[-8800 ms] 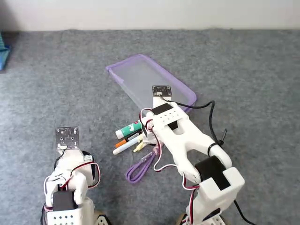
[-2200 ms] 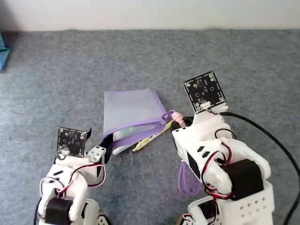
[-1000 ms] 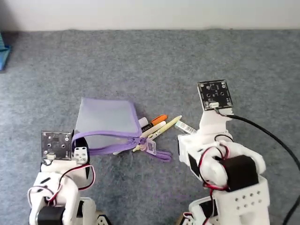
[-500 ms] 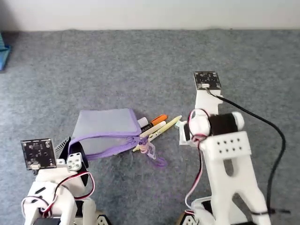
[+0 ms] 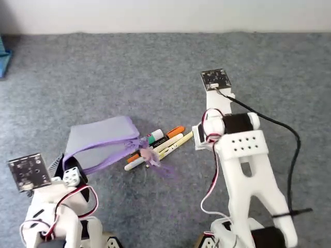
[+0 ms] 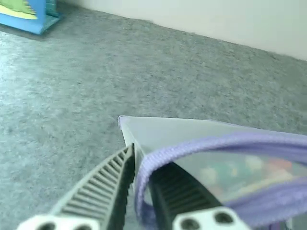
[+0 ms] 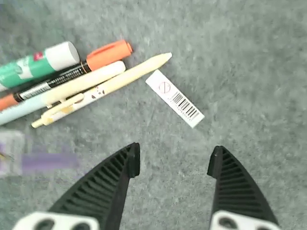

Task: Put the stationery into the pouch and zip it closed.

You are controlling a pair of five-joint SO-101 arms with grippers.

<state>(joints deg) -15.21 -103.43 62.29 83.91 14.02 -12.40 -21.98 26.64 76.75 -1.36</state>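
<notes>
The purple see-through pouch (image 5: 98, 139) hangs tilted over the grey carpet, and my left gripper (image 5: 70, 166) is shut on its zip edge (image 6: 158, 155), as the left wrist view shows (image 6: 143, 160). Beside the pouch's mouth, out on the carpet, lie a green-and-white glue stick (image 7: 38, 60), an orange marker (image 7: 98, 55), a white pen (image 7: 72, 86) and a cream pen (image 7: 115, 79); in the high view the stationery (image 5: 160, 143) fans out to the right of the pouch. My right gripper (image 7: 176, 151) hangs open just right of the pens' tips (image 5: 198, 137).
A small white barcode label (image 7: 175, 98) lies on the carpet between the pens and my right gripper. The pouch's purple wrist strap (image 5: 155, 159) trails in front of the pens. A blue box (image 6: 24, 12) stands at the far left by the wall.
The left arm has lifted the pouch to the left, leaving the pens partly uncovered on the carpet. The right arm has swung forward and up toward the pens' tips.
</notes>
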